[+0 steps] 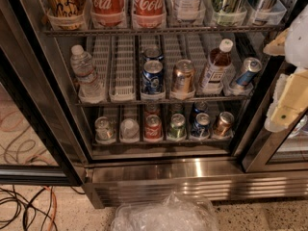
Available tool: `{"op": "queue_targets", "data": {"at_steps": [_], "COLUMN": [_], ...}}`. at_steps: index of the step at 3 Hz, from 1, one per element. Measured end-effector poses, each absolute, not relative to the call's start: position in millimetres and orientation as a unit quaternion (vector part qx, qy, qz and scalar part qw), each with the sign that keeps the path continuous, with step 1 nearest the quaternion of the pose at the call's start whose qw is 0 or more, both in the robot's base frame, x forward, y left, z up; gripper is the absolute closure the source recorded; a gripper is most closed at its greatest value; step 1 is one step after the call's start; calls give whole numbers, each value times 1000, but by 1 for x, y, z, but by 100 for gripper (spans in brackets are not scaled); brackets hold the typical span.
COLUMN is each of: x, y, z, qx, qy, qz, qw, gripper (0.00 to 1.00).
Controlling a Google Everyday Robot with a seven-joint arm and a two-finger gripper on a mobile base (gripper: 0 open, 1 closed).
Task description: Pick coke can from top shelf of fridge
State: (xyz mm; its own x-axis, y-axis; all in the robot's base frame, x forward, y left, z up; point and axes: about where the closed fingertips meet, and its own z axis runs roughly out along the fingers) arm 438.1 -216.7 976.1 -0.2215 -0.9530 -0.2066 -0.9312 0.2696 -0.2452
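Observation:
Two coke cans stand side by side in clear lane trays at the front of the top shelf (163, 31) of the fridge (192, 170), one at the left (107, 3) and one at the right (148, 3). Their tops are cut off by the upper edge of the view. A tan can with black script (65, 1) stands to their left. My gripper (288, 81) shows as cream and white parts at the far right edge, beside the fridge's right door frame, well to the right of the coke cans and lower than them. It holds nothing that I can see.
The middle rack holds a water bottle (85, 73), a blue can (152, 76), a bronze can (183, 76) and a juice bottle (215, 66). The bottom rack holds several cans. A clear plastic bag (166, 213) lies on the floor in front, with cables (24, 206) at the left.

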Motion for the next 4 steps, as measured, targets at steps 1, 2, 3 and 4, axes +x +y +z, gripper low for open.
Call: {"op": "queue_targets", "data": {"at_steps": [1,2,3,4], "x": [438,449,471,489], "y": [-217,-201,-159,-113], "z": [976,980,982,994], "qx": [-603,-588,-557,-520], "qy": [781,785,787,776], "qz": [-34,-23,22,78], "qw": [159,195,265,347], "gripper": [0,0,0,0]}}
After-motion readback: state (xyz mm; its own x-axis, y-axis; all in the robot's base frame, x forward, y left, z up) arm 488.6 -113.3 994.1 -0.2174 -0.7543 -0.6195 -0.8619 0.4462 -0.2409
